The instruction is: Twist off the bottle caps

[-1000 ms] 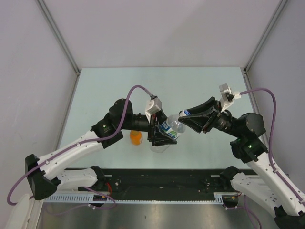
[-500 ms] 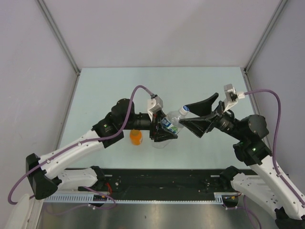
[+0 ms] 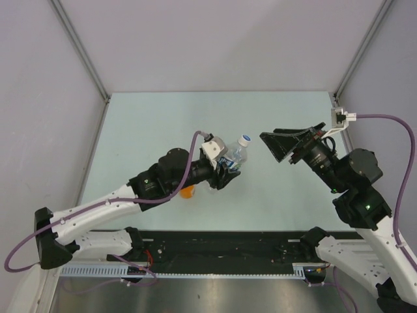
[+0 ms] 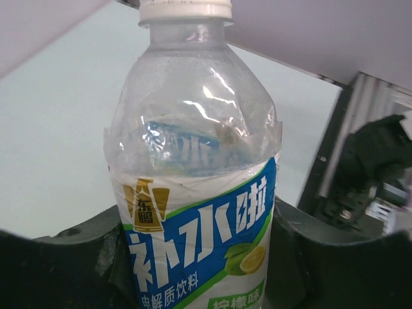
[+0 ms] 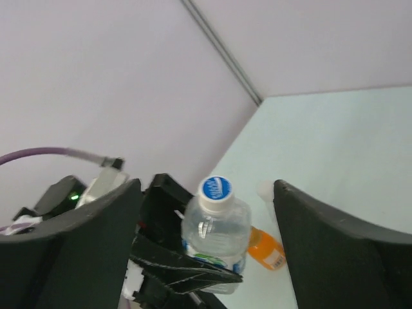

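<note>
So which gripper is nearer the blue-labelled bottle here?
Left. The left gripper is shut around the blue-labelled bottle, holding it tilted; the right gripper stands open off to the bottle's right, clear of the cap.

Pale mint flat tabletop (image 3: 156, 124), boxed by plain grey wall panels (image 3: 215, 39); black strip (image 3: 221, 246), perhaps a rail, along its near edge.

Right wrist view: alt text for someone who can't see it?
A clear plastic bottle, its blue-topped white screw cap on, is clamped in the left arm's black fingers. The right arm's dark fingers frame it, spread wide and touching nothing; an orange plastic bottle sits on the pale green table beyond.
</note>
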Controlling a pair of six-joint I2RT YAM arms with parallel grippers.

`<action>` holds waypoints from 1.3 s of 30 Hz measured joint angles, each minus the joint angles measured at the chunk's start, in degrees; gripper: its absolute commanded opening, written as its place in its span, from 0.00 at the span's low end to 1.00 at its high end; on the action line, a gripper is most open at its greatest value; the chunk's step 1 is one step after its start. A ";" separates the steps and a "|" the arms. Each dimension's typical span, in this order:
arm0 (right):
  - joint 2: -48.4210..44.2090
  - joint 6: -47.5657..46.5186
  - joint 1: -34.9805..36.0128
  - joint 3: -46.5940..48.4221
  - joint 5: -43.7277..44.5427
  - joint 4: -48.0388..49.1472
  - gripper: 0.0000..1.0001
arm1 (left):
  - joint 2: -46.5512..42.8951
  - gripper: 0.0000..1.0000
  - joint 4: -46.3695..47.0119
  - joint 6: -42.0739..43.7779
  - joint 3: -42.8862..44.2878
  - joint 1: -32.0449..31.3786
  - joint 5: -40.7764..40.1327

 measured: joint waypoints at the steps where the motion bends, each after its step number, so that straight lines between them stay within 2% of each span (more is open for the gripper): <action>1: 0.35 0.35 0.42 0.02 1.79 -1.49 0.62 | -0.46 0.00 0.72 1.14 -0.76 -0.87 -3.67; 3: 0.92 0.81 1.05 0.02 4.31 -3.72 0.51 | -0.81 0.00 2.12 2.64 -1.75 -2.99 -8.00; 4: 1.16 1.29 1.44 0.00 5.53 -4.79 0.53 | -0.87 0.00 3.21 3.93 -2.38 -4.15 -10.84; 5: 1.36 1.46 1.73 0.00 6.34 -5.46 0.62 | -0.90 0.00 4.04 4.94 -2.84 -5.16 -13.25; 7: 1.68 2.34 2.47 0.00 7.76 -6.56 0.68 | -0.85 0.00 5.51 6.99 -3.45 -7.23 -17.84; 11: 2.23 3.30 5.38 0.00 10.12 -6.91 0.69 | 0.04 0.00 8.72 10.14 -3.48 -9.90 -24.63; 16: 2.93 3.50 9.88 0.00 12.72 -6.88 0.69 | 1.57 0.00 10.95 12.09 -3.48 -10.64 -29.20; 18: 3.34 3.45 11.32 0.00 13.38 -6.82 0.65 | 1.97 0.00 11.34 12.48 -3.48 -10.64 -30.01; 26: 6.62 1.86 15.28 0.00 15.37 -5.01 0.60 | 2.54 0.00 11.61 12.98 -3.48 -10.73 -30.56; 39: 9.25 -1.46 16.37 0.00 20.28 -3.26 0.63 | 2.51 0.00 11.54 12.96 -3.48 -10.82 -30.40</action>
